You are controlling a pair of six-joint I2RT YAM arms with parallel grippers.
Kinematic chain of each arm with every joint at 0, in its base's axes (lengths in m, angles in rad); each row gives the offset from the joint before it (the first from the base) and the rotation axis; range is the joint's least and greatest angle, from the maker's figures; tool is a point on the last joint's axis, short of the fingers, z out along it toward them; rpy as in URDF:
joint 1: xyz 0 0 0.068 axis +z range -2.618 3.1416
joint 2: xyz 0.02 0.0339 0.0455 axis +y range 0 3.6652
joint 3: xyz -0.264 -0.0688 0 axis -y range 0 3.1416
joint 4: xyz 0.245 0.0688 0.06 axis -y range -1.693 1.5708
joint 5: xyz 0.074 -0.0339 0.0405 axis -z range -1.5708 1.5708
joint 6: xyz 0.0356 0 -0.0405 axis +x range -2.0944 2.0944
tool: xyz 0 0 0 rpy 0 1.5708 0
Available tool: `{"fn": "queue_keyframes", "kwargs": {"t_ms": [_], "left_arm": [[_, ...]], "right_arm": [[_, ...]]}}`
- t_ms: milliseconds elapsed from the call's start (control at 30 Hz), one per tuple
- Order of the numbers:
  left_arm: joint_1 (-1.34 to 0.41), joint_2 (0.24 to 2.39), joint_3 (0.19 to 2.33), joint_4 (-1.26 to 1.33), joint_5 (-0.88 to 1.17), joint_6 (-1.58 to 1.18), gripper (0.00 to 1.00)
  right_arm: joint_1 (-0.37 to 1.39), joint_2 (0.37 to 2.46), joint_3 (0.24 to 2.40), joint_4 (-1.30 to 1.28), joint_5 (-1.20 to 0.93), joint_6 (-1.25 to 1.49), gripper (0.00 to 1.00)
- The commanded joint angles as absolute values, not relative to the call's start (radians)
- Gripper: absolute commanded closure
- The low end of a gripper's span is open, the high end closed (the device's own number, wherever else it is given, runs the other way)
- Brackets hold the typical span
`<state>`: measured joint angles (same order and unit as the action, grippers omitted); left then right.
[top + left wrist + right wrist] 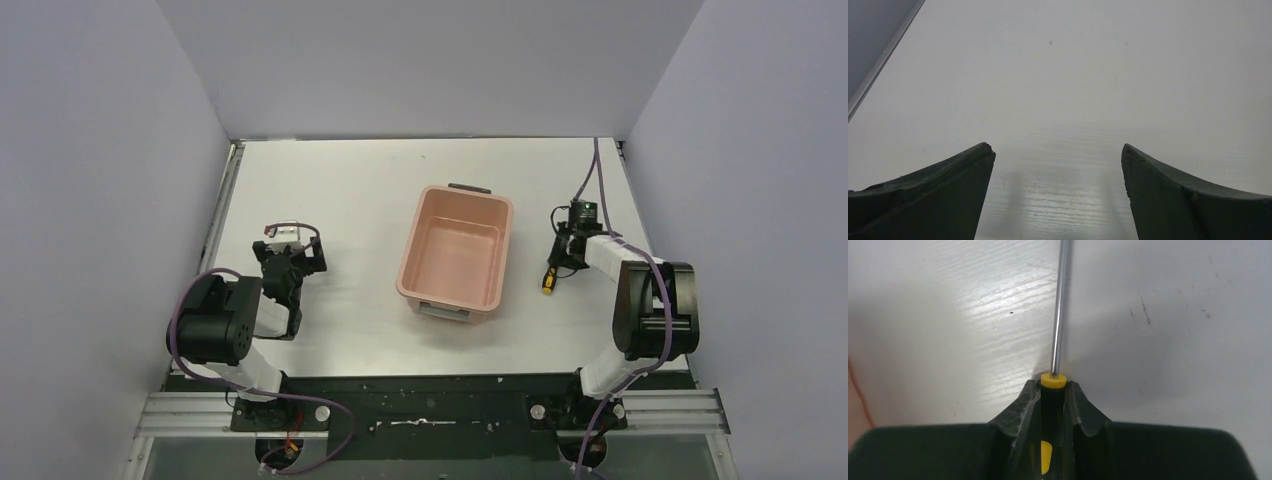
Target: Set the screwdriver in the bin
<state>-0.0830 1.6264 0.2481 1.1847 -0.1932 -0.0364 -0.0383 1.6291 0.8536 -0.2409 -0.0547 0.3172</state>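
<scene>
1 screwdriver [1057, 330], low over the bench just right of the bin [506, 250], long axis parallel to the bin's long side, handle clamped in the right hand [1052, 387], the nearer one; left hand [1057, 148] wide, empty.

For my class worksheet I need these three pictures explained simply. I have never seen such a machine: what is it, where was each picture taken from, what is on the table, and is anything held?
These are two black-and-white robot arms bolted at the near edge of a white table. The wide picture comes from a fixed camera above and behind them; the other two come from a camera on each wrist. On the table stands an empty salmon-pink rectangular plastic bin. The left gripper is open over bare table. The right gripper is shut on the black-and-yellow handle of a slim metal-shafted screwdriver, right of the bin.
</scene>
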Motion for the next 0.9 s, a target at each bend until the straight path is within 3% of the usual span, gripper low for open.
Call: {"fn": "queue_keyframes", "kwargs": {"t_ms": [0,433,700,867], "left_arm": [[-0.077,1.611,0.255,1.211,-0.184,-0.028,0.03],[-0.077,1.612,0.254,1.212,-0.184,-0.028,0.03],[-0.077,1.611,0.253,1.211,-0.184,-0.027,0.03],[-0.077,1.611,0.254,1.211,-0.183,-0.027,0.03]], "right_arm": [[-0.006,1.642,0.903,-0.345,0.010,0.297,1.00],[0.065,1.421,1.384,-0.829,0.091,0.327,1.00],[0.509,1.451,1.583,-0.763,0.115,0.479,1.00],[0.640,1.526,1.588,-0.704,0.153,0.498,1.00]]}}
